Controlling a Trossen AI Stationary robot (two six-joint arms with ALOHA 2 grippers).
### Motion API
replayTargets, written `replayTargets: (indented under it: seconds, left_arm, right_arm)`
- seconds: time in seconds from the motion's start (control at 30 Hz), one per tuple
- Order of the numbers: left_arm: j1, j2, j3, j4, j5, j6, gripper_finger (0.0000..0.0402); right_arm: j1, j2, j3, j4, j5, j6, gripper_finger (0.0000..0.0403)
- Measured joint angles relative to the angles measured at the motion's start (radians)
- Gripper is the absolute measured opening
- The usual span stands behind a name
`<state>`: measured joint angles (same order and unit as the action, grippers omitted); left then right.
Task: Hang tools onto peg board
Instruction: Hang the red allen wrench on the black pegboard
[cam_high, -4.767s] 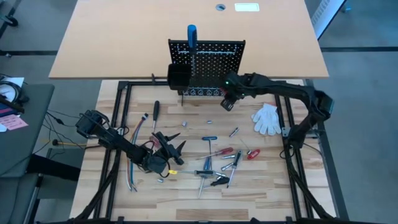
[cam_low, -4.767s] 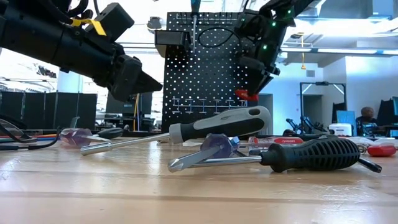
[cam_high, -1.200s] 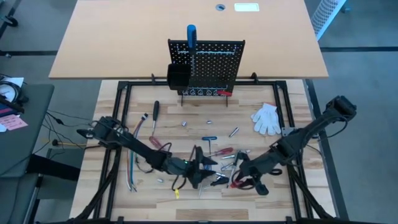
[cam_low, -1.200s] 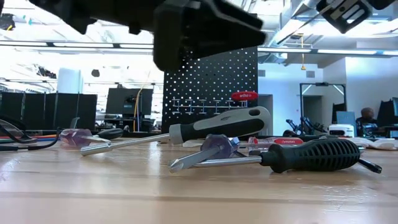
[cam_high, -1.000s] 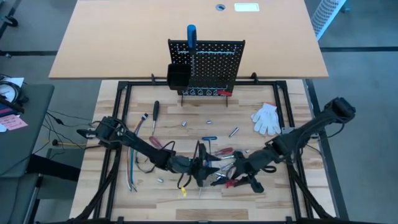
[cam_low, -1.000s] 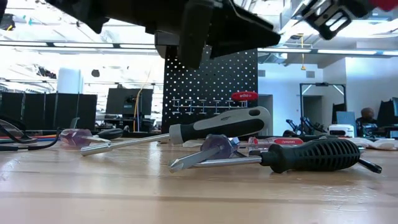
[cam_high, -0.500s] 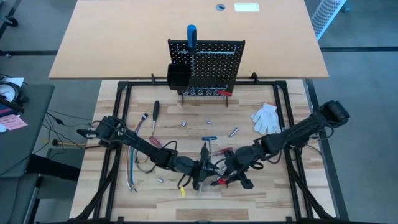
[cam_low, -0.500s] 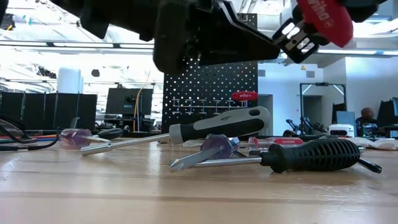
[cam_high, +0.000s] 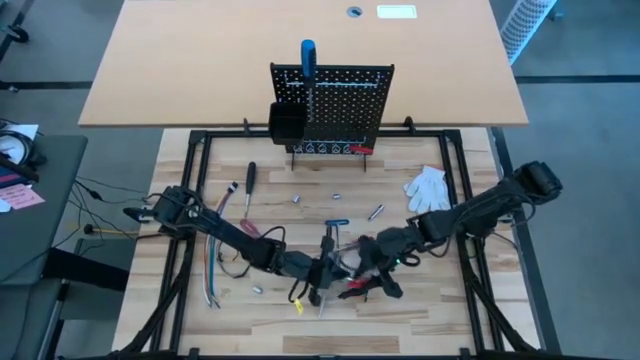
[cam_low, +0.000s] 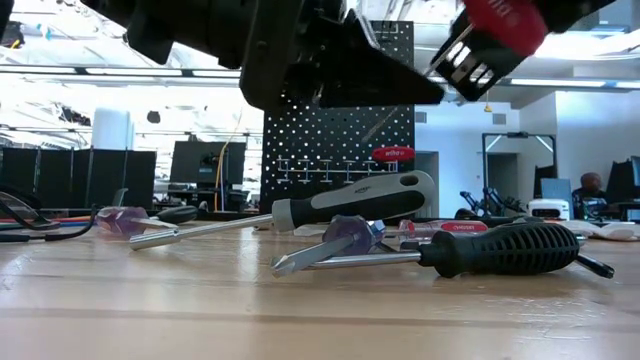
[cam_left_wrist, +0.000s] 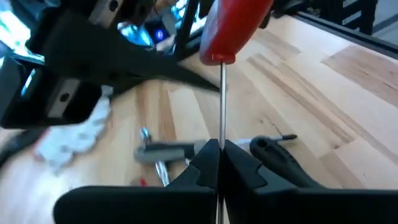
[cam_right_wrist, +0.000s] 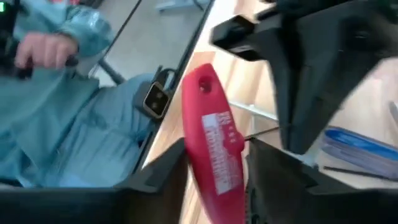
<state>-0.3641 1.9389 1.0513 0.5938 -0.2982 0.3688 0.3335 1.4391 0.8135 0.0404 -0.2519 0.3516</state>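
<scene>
From above, the peg board (cam_high: 332, 104) stands upright at the far edge of the wooden surface (cam_high: 275, 325), with a blue-handled tool (cam_high: 308, 56) in its top rail, a black bin (cam_high: 287, 123) on one side and a red-handled tool (cam_high: 362, 149) hung low on it. The left gripper (cam_high: 327, 265) and the right gripper (cam_high: 372, 262) meet well in front of the peg board, over a cluster of loose tools (cam_high: 352, 287). A white glove (cam_high: 428, 190) lies beside the peg board's right foot, and a black-handled screwdriver (cam_high: 250, 185) lies in front of the bin.

The low view shows what the overhead one hides: both grippers hang above the surface, with a red handle (cam_low: 505, 22) raised in front of the peg board (cam_low: 338, 130). Under them a grey-and-black screwdriver (cam_low: 345, 205) and a black-handled screwdriver (cam_low: 500, 248) lie on the wood.

The left wrist view alone shows the grip: the left gripper (cam_left_wrist: 219, 163) is pinched tight on the thin metal shaft (cam_left_wrist: 222, 106) of the red-handled screwdriver (cam_left_wrist: 231, 28).

The right wrist view shows the right gripper (cam_right_wrist: 214, 163) with its fingers (cam_right_wrist: 163, 168) either side of the same red handle (cam_right_wrist: 214, 146); whether they press on it is not clear. A person in light blue (cam_right_wrist: 68, 93) sits beyond the surface.
</scene>
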Motion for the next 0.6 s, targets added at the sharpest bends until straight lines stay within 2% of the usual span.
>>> replayTargets:
  seconds: [0.1,0.17,0.23,0.4,0.53,0.6]
  left_arm:
    - [0.001,-0.034,-0.046,0.018,-0.056,-0.086,0.0001]
    - [-0.002,-0.064,-0.109,0.085,-0.122,-0.13,0.0001]
    - [-0.003,-0.095,-0.19,0.182,-0.153,-0.186,0.0001]
    - [0.025,-0.134,-0.381,0.484,-0.151,-0.336,0.0001]
    - [0.064,-0.135,-0.452,0.654,-0.093,-0.437,0.0001]
    - [0.081,-0.136,-0.464,0.683,-0.069,-0.483,0.0]
  right_arm:
    - [-0.03,-0.016,0.0,-0.022,0.016,0.017,0.0239]
    - [-0.032,-0.036,0.001,-0.047,0.086,-0.012,0.025]
    - [-0.018,-0.06,0.001,-0.09,0.218,-0.054,0.0253]
    - [0.064,-0.077,0.001,-0.096,0.66,-0.227,0.0249]
    - [0.137,-0.016,0.001,0.081,0.959,-0.486,0.0244]
    - [0.159,0.029,0.001,0.212,1.064,-0.657,0.0241]
